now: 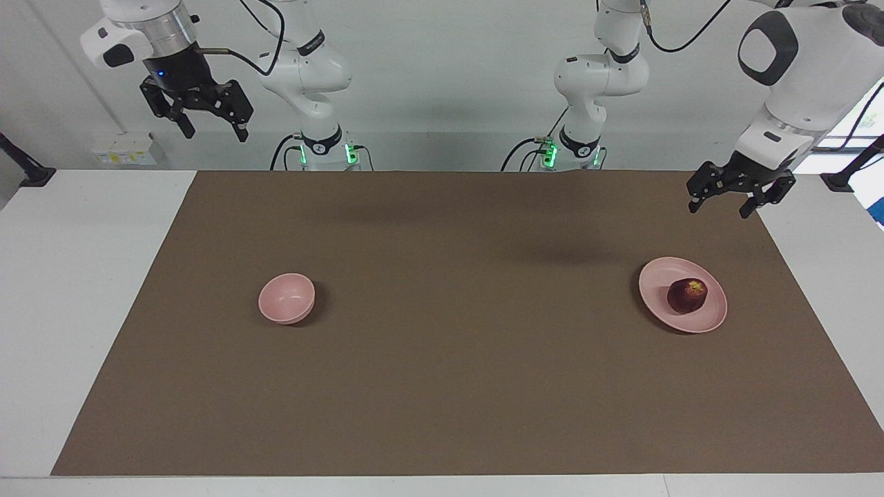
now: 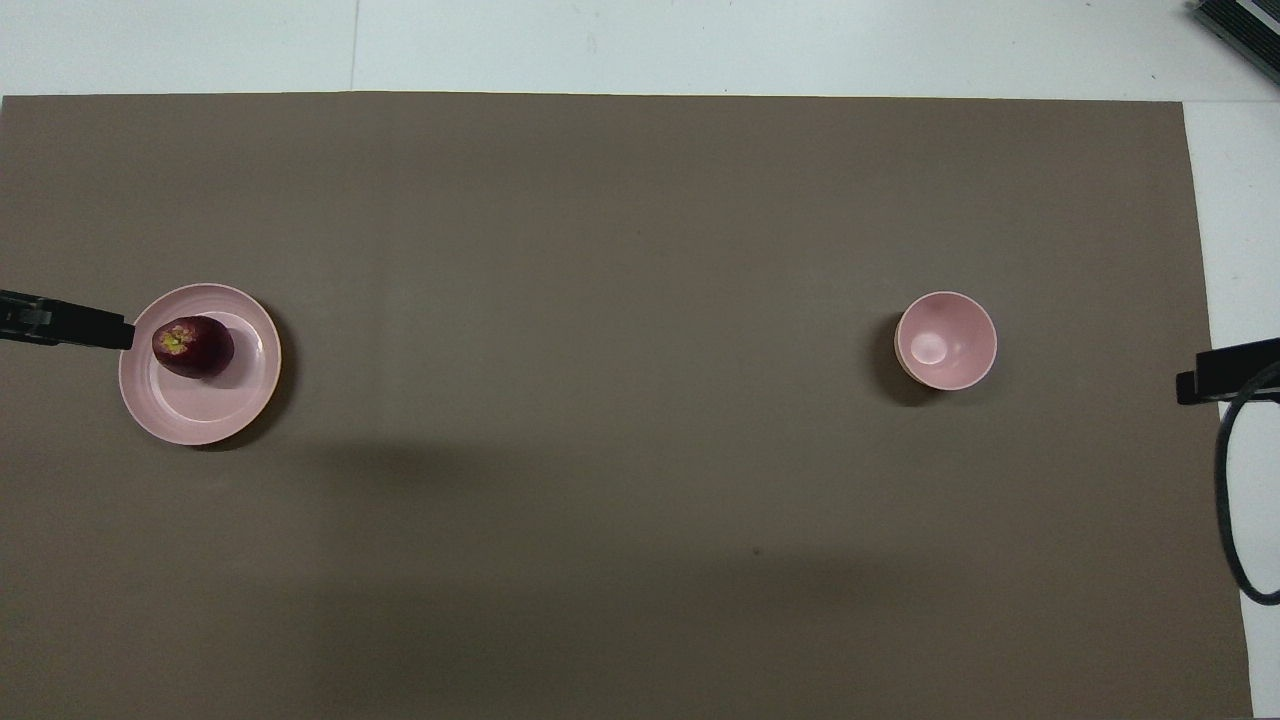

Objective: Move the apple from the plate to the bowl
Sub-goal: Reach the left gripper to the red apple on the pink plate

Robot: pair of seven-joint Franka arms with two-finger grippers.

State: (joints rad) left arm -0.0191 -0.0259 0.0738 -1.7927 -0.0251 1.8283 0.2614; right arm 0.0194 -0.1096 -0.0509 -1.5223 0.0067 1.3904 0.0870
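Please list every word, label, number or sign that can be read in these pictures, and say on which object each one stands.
No text can be read in either view.
The apple, the plate and the bowl are plain and carry no print.
A pale wall box at the right arm's end of the table has small yellow marks, too small to read.

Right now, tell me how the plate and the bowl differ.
The plate is wide and shallow; the bowl is smaller and deeper. The plate holds the apple; the bowl holds nothing. The plate lies toward the left arm's end of the table, the bowl toward the right arm's. Both are round, plain pale pink.
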